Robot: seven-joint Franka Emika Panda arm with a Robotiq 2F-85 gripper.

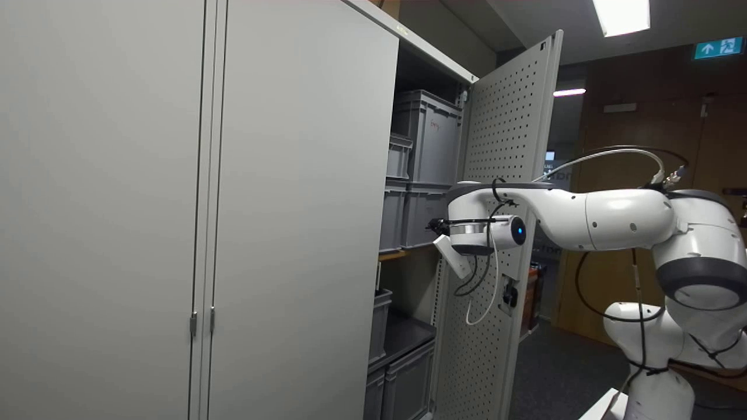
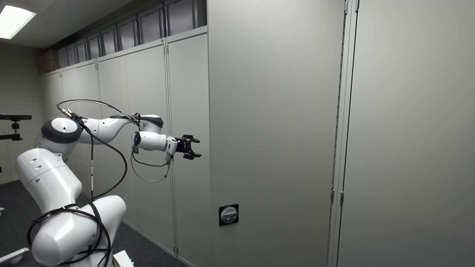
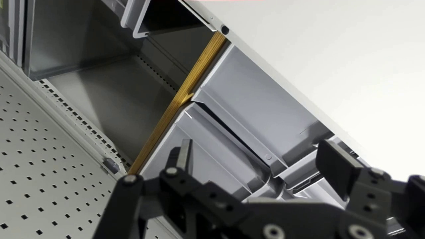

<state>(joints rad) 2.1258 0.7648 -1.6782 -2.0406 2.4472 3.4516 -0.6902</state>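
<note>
Grey bins (image 3: 259, 103) stand on a wood-edged shelf (image 3: 176, 103) beside a perforated door (image 1: 505, 116); claw (image 2: 197, 148) before them, jaws spread wide.

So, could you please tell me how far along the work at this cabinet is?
Looks done: the perforated door stands open, with grey bins showing inside. In hand: no object; the gripper is open, pointing toward the bins. Remaining, probably: any grasp, as neither door nor bin is held.
</note>
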